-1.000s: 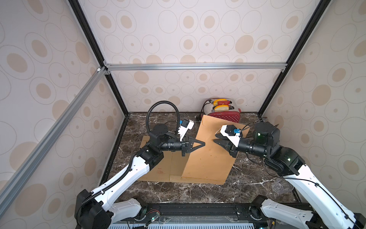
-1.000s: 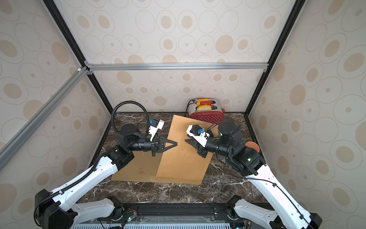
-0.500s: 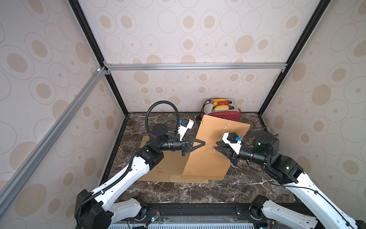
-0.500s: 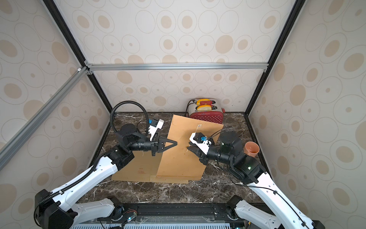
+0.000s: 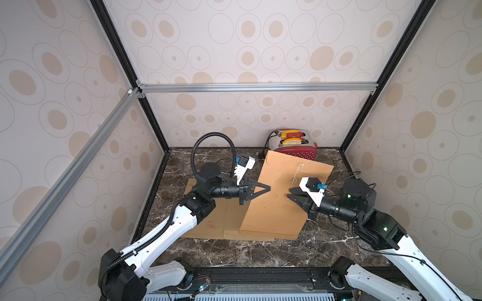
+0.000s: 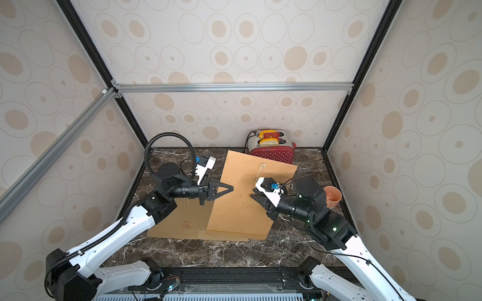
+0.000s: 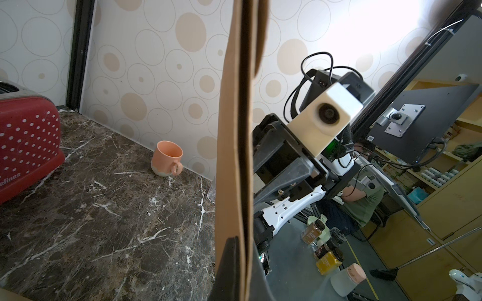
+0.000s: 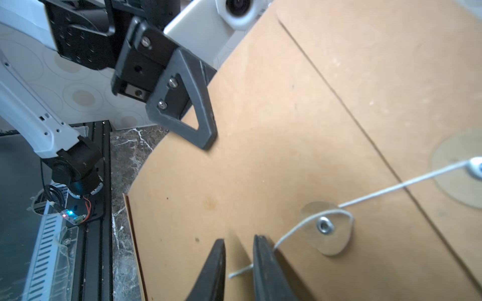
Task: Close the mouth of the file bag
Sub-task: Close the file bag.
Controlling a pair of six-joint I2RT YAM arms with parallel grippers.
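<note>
Two arms meet at one file bag, which appears in both top views as a brown kraft envelope raised at a slant over the marble tabletop. Its lower edge sits down by a flat brown sheet lying on the table.

The left gripper is clamped on the bag's left edge. In the left wrist view the edge is seen pinched between the black fingers.

The right gripper is held at the bag's front face, near its right edge. In the right wrist view its jaws stand a narrow gap apart, not clenched on anything, with the fingertips close to the paper.

A white string is led from the flap button down to the lower button and curves around it. Its loose end is seen in the gap between the right jaws.

A red toaster stands behind the bag at the back wall. A peach mug stands near the right wall, partly hidden behind the right arm.
</note>
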